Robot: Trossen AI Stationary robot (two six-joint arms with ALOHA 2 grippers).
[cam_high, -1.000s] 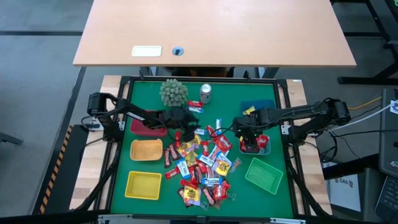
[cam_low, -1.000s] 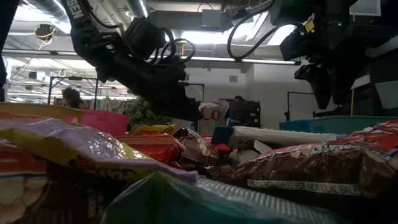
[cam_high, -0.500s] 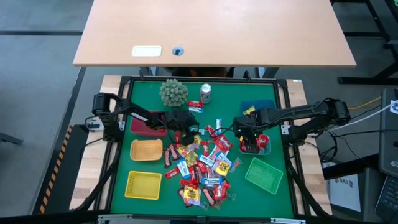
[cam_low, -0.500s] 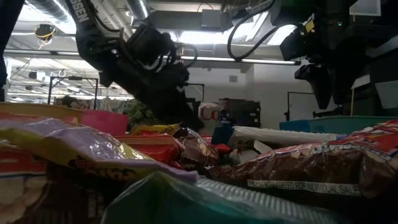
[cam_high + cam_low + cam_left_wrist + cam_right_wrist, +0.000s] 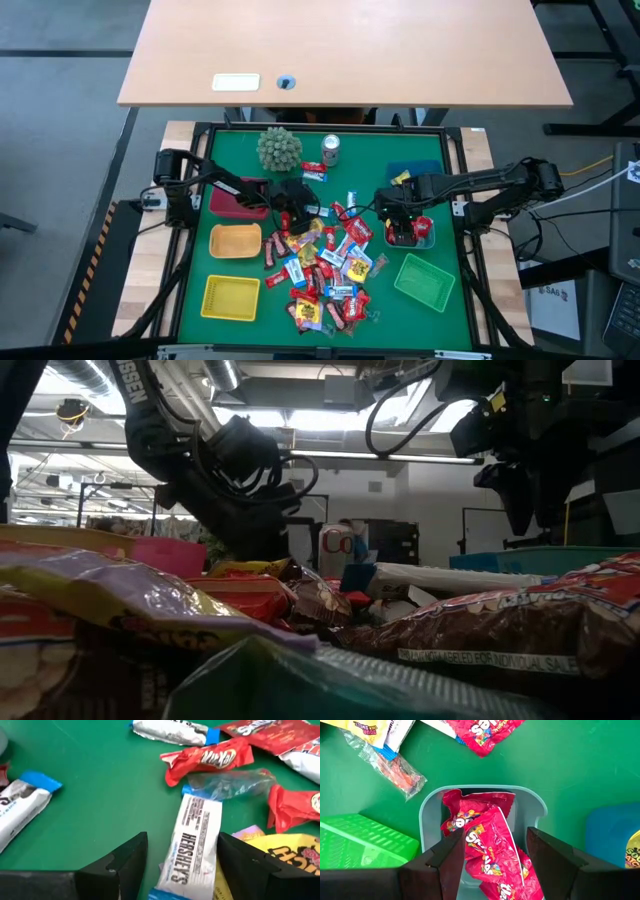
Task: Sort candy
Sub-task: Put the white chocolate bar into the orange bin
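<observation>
Hovering over pile of small shiny wrapped candy [image 5: 325,265] on green mat [image 5: 375,165]: left gripper [image 5: 182,852], jaws wide open either side of white Hershey's bar [image 5: 192,842]. Right gripper [image 5: 495,847] above pale blue basket [image 5: 432,802] of red Skittles packs [image 5: 487,842], jaws open, holding nothing.

Most of the candy [image 5: 325,265] sat in a loose heap in the middle of the green mat, running toward the near edge: shiny red, yellow, brown and blue-white wrappers all jumbled and overlapping. Up close, a white Hershey's bar [image 5: 192,842] with blue ends lay flat, a red KitKat [image 5: 206,758] just beyond it, a clear-wrapped piece between them. A few red Skittles packs [image 5: 487,847] were already piled inside the pale blue basket [image 5: 431,805].
</observation>
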